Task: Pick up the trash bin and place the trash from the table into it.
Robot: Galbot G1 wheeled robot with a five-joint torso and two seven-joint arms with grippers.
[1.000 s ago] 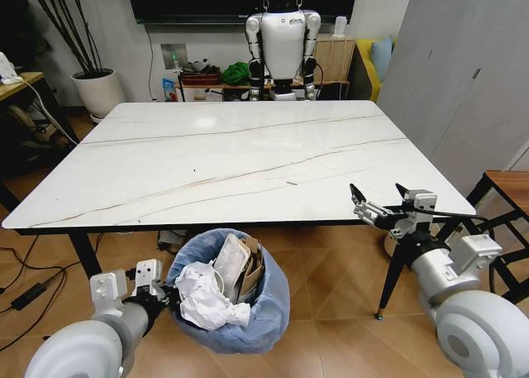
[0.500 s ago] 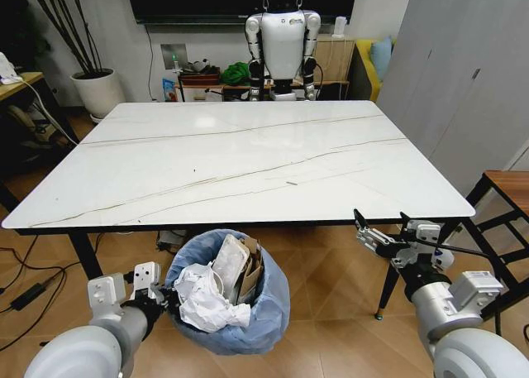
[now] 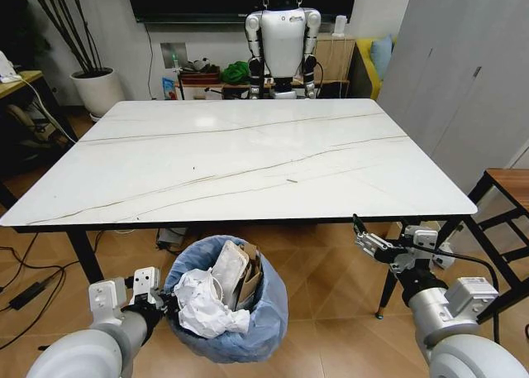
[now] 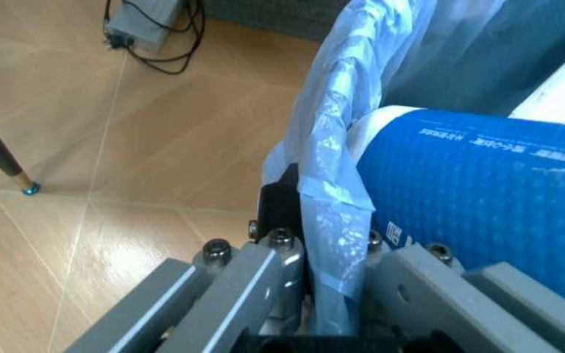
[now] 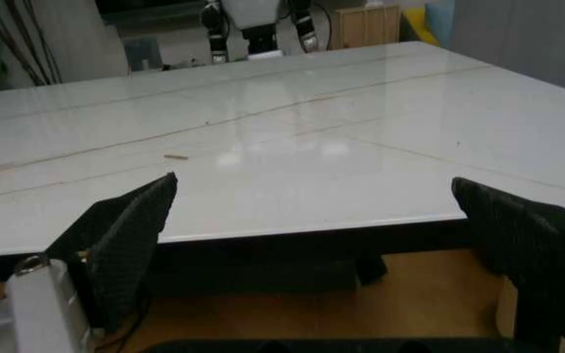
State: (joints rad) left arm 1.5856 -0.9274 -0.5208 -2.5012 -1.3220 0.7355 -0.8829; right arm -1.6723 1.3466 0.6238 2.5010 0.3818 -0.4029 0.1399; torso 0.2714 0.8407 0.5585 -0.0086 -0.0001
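Bin [image 3: 223, 299]: held up off the floor at the table's [image 3: 248, 159] near edge, blue-lined, holding crumpled paper [image 3: 202, 308] and cardboard [image 3: 241, 270].
Left gripper [image 3: 161, 299]: clamped on the bin's rim; the wrist view shows the liner [image 4: 332, 198] pinched between its fingers [image 4: 263, 287].
Right gripper [image 3: 384, 250]: fingers spread wide, holding nothing, just below the table's near right edge.
Table top: one tiny speck [image 5: 176, 156], possibly a scrap.
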